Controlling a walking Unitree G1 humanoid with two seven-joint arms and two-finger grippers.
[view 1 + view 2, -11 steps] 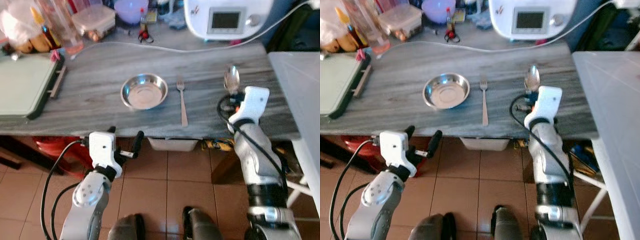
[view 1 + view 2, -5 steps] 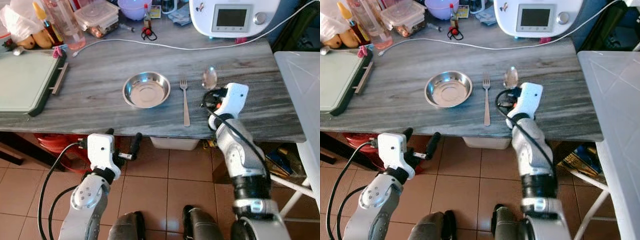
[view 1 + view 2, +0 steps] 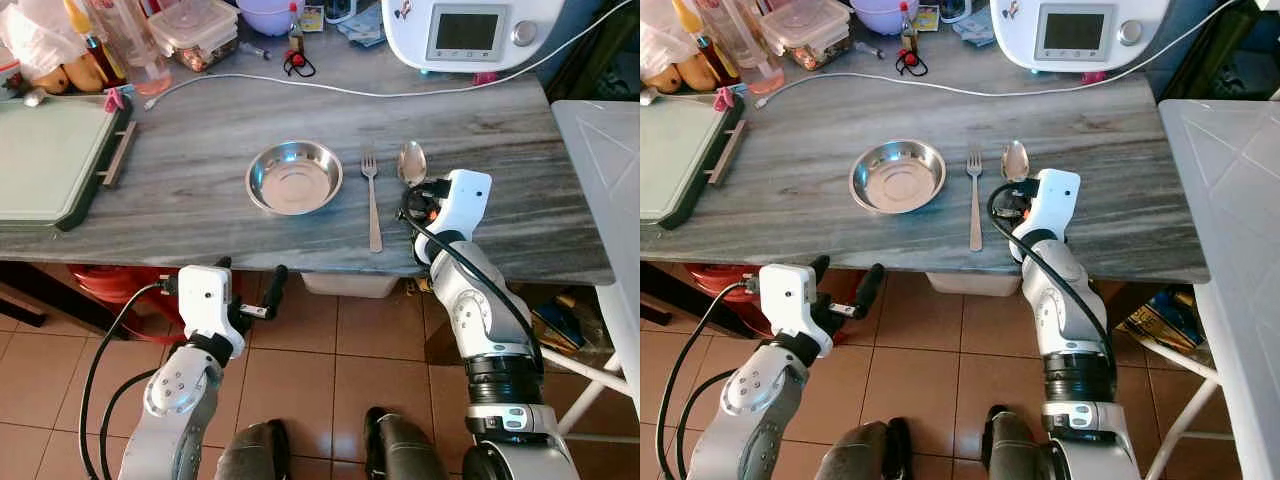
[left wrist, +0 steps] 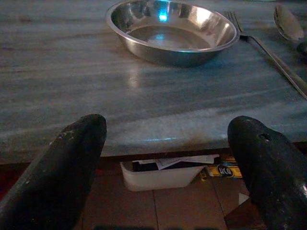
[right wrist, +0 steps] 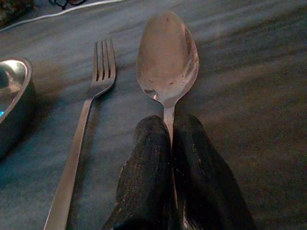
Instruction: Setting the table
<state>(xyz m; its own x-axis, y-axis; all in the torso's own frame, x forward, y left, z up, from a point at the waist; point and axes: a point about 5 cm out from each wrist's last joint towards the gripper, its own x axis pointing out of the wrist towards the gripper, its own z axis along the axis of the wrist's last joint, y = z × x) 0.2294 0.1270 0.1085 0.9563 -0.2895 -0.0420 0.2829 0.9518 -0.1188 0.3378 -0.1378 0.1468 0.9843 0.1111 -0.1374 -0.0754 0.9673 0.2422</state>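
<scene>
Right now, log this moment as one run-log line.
right gripper: shut on spoon, beside fork | left gripper: open, below table edge

Steel bowl (image 3: 294, 178) mid-frame, upright; fork (image 3: 371, 199) just right of it; spoon (image 5: 168, 60) right of fork, handle pinched.

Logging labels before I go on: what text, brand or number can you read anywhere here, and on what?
"ACO", roughly, on the yellow packet; blurred, so not certain.
Appliance screen: grey, nothing legible.
Small bottle: label too small to read.
Small card: print too small to read.
Spoon, fork, steel bowl: no markings visible.
</scene>
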